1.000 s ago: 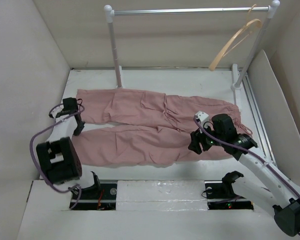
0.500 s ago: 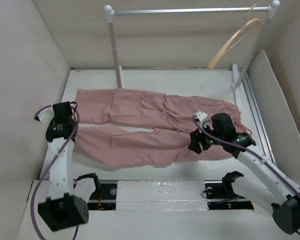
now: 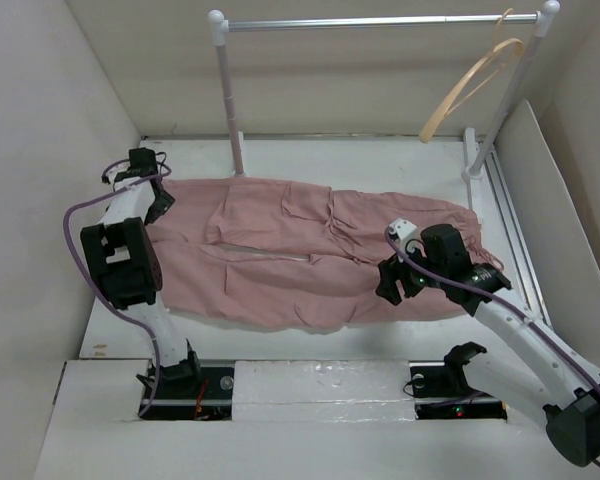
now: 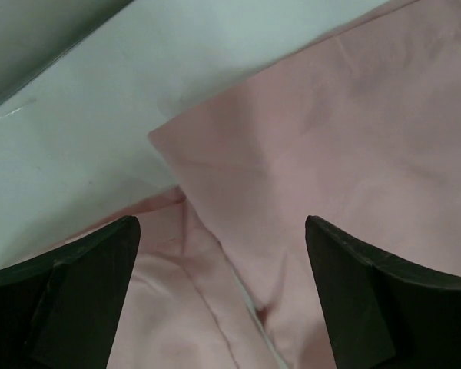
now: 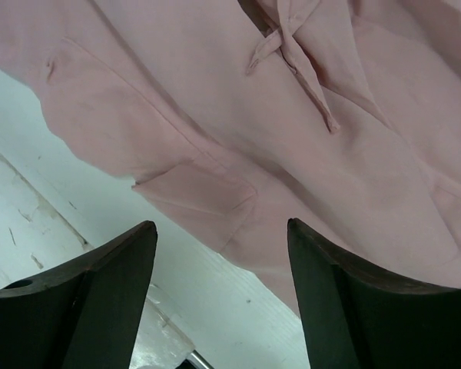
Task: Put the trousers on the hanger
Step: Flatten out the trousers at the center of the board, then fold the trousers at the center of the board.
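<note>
The dusty-pink trousers (image 3: 310,250) lie flat across the white table, legs to the left and waist to the right, the two legs side by side. My left gripper (image 3: 156,200) hovers open over the leg cuffs at the far left; its wrist view shows both cuffs (image 4: 292,154) below the spread fingers (image 4: 84,292). My right gripper (image 3: 388,283) stands open over the near edge of the waist, where the drawstring (image 5: 300,61) and a pocket flap (image 5: 200,200) show. The tan wooden hanger (image 3: 470,85) hangs from the rail at the back right.
The silver rail (image 3: 380,20) spans the back on two white posts (image 3: 230,110). Side walls close in on the left and right, and a white board (image 3: 545,210) leans at the right. A raised white ledge (image 3: 310,385) runs along the front.
My left arm swung from the near leg's cuff up to the far cuff and its jaws opened. The near leg now lies against the far leg. The right jaws widened a little.
</note>
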{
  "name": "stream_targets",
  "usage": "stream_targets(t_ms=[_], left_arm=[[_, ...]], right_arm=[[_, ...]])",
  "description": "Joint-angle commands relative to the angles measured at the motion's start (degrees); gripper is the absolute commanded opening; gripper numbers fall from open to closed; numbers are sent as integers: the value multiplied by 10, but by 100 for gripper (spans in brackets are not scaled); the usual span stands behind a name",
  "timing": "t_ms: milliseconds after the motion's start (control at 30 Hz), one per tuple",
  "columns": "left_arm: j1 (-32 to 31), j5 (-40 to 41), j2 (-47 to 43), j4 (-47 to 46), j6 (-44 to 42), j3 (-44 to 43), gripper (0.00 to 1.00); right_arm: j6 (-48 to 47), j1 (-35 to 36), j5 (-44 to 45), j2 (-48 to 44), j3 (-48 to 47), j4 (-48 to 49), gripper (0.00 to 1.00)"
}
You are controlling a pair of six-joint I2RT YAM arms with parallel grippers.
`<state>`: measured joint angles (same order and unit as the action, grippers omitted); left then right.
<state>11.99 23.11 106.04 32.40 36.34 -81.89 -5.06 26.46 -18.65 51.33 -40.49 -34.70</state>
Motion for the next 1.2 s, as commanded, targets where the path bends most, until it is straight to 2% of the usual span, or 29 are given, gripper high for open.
stream_targets(t_ms=[0, 33, 100, 133, 167, 200, 233, 300, 333, 367, 400, 433, 467, 533, 600, 633, 667, 733, 767, 867, 1067, 1167], left_arm=[[0, 5, -70, 9, -25, 11, 86], [13, 1, -91, 4, -21, 21, 86], [24, -15, -156, 5, -5, 67, 79], [29, -17, -184, -1, 13, 89, 67], [30, -18, -237, -1, 22, 111, 56], [30, -22, -263, 1, 34, 157, 42], [30, -38, -345, 9, 76, 206, 4], [35, -57, -369, 12, 92, 255, 0], [55, -75, -413, 5, 116, 282, 0], [74, -131, -432, -3, 123, 337, 0], [98, -164, -444, -25, 128, 366, 0], [122, -191, -463, -30, 138, 386, 0], [158, -211, -467, -34, 145, 423, 0], [167, -203, -473, -24, 159, 441, 2], [167, -147, -483, -3, 188, 449, 20], [167, -135, -494, 2, 197, 451, 36], [167, -115, -499, 7, 210, 454, 46], [174, -108, -498, 9, 236, 464, 61], [187, -133, -484, -1, 241, 481, 60], [187, -141, -457, -17, 251, 487, 58], [187, -117, -407, -30, 249, 483, 55], [187, -114, -385, -45, 242, 499, 54]], right_arm=[[15, 19, 20, -12, -30, 11, 75], [19, 19, 18, -14, -30, 13, 75], [18, 30, 12, -17, -26, 19, 65], [18, 30, 2, -17, -24, 23, 56], [18, 35, -1, -18, -21, 29, 31], [18, 41, -3, -21, -19, 31, 20], [11, 41, -9, -23, -16, 32, 4], [6, 41, -10, -23, -17, 32, 3], [1, 41, -13, -23, -19, 29, 5], [-2, 41, -14, -23, -22, 29, 10], [-12, 41, -20, -23, -25, 28, 17], [-15, 41, -21, -23, -29, 25, 28], [-20, 41, -21, -23, -32, 24, 32], [-36, 41, -14, -20, -42, 4, 42], [-43, 41, -12, -20, -44, -5, 44], [-43, 41, -16, -21, -43, -4, 46], [-43, 41, -19, -24, -43, -2, 47], [-43, 41, -14, -23, -42, -2, 47], [-43, 41, -15, -21, -43, -2, 48], [-43, 41, -13, -19, -43, -3, 48], [-32, 35, -5, -10, -44, -3, 49], [-17, 21, -10, -3, -41, 0, 57]])
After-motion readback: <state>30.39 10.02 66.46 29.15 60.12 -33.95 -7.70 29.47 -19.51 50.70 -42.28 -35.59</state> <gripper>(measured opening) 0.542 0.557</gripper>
